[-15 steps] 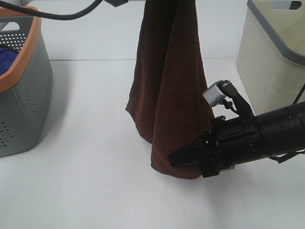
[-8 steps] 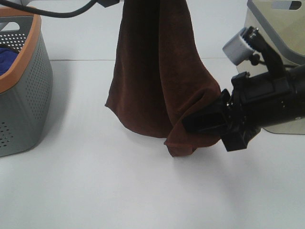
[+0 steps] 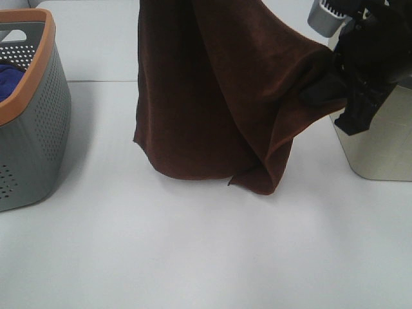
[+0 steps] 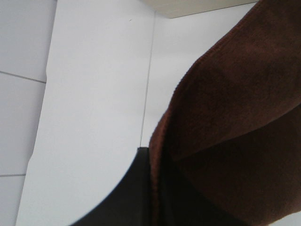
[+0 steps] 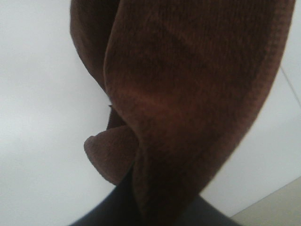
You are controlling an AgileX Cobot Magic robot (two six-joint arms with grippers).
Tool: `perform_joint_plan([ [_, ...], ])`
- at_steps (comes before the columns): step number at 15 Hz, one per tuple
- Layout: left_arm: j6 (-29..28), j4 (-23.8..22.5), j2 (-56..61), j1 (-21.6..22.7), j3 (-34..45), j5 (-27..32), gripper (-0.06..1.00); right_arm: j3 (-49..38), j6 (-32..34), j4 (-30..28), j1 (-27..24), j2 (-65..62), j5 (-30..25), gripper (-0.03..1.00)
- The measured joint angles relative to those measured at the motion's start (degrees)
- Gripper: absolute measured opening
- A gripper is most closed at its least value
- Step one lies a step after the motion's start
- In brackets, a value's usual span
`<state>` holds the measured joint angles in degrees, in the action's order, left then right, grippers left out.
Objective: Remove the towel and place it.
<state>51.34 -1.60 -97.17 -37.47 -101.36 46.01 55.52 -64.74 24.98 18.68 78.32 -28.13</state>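
Observation:
The dark brown towel [image 3: 206, 96] hangs in the air over the middle of the white table [image 3: 193, 257]; its lower folds reach down close to the table. My right gripper [image 3: 318, 90] is shut on one edge of the towel and holds it up at the right. The towel's top runs out of the exterior view, and my left gripper does not show there. In the left wrist view the towel [image 4: 235, 117] lies pinched against a dark finger [image 4: 127, 197]. In the right wrist view the towel [image 5: 188, 94] fills the frame above a dark finger [image 5: 113, 207].
A grey perforated basket with an orange rim [image 3: 32, 129] stands at the left edge and holds a blue cloth [image 3: 9, 77]. A beige bin [image 3: 380, 148] stands at the right, just behind my right arm.
My right gripper has taken hold of the towel's lower edge and lifted it up and to the right. The towel has spread wider and shifted a little to the left.

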Motion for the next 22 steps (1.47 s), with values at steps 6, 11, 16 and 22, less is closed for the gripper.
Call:
perform_joint_plan([
  [6, -4.87, -0.29, -4.98, 9.51, 0.06, -15.41, 0.00, 14.38, 0.00, -19.25, 0.00, 13.52, 13.12, 0.02],
  [11, -6.42, -0.29, -14.84, 15.41, 0.11, -47.04, 0.00, 28.82, -0.06, -32.37, 0.00, 28.36, 32.89, 0.02],
  [16, -6.59, -0.34, -21.37, 15.87, 0.11, -55.00, 0.00, 35.07, -2.52, -32.77, -4.87, 34.78, 36.38, 0.02],
  [22, -5.90, -0.34, -24.29, 13.92, 0.11, -39.30, 0.00, 31.68, 2.64, -28.88, -5.90, 35.98, 19.65, 0.02],
])
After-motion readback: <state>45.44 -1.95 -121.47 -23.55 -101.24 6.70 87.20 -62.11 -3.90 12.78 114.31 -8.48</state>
